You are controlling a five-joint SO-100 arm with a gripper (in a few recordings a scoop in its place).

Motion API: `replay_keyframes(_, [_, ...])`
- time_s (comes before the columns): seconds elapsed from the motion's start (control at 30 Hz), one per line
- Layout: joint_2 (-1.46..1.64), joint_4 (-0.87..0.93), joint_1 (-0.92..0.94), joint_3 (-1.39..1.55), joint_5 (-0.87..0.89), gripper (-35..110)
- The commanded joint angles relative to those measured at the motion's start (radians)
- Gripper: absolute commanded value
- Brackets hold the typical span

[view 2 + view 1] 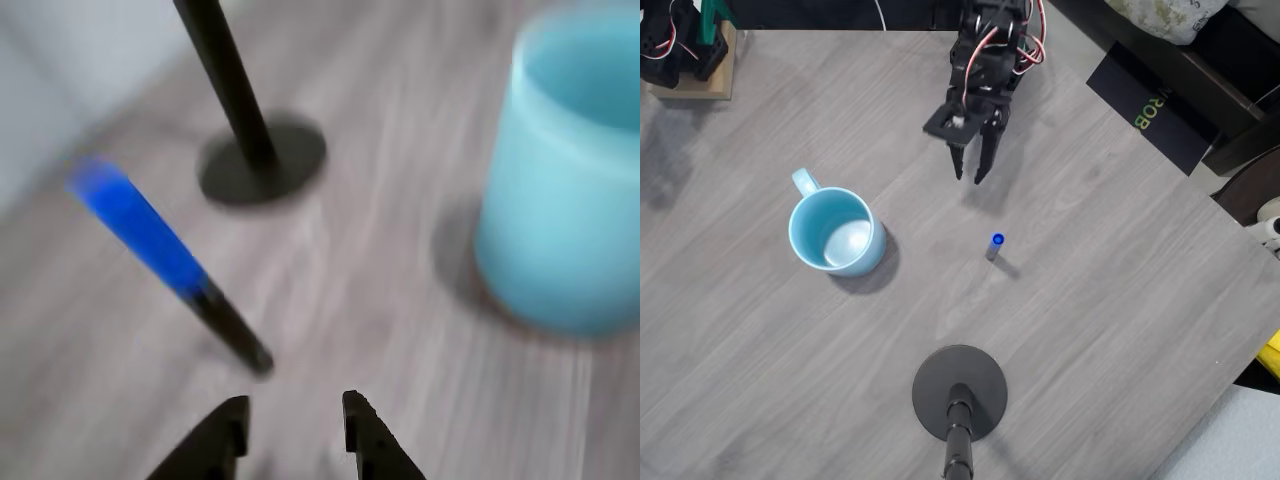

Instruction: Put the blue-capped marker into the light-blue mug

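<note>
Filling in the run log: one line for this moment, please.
gripper: open, holding nothing | blue-capped marker: standing upright on table, ungrasped | light-blue mug: upright, empty | phase: approaching marker

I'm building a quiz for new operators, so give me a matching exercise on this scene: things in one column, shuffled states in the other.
Things:
1. blue-capped marker
2. light-blue mug
3. gripper
4. black stand base

States:
A. open, holding nothing
B. upright, nothing inside
C. standing on end on the table
D. flat disc carrying a pole

Pairs: 1-C, 2-B, 3-A, 4-D
</note>
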Motion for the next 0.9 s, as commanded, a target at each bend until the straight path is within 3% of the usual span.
replay_keyframes(0.0, [0.023,-0.202,0.031,-0.069,-0.054,20])
replay_keyframes(0.2, [-0.040,-0.552,-0.005,-0.091,-0.143,25])
replay_keyframes(0.37, [-0.402,-0.696,-0.009,-0.310,-0.140,29])
replay_keyframes(0.5, [-0.578,-0.716,-0.044,-0.396,-0.121,31])
replay_keyframes(0.87, [-0.670,-0.879,-0.235,-0.081,-0.077,32])
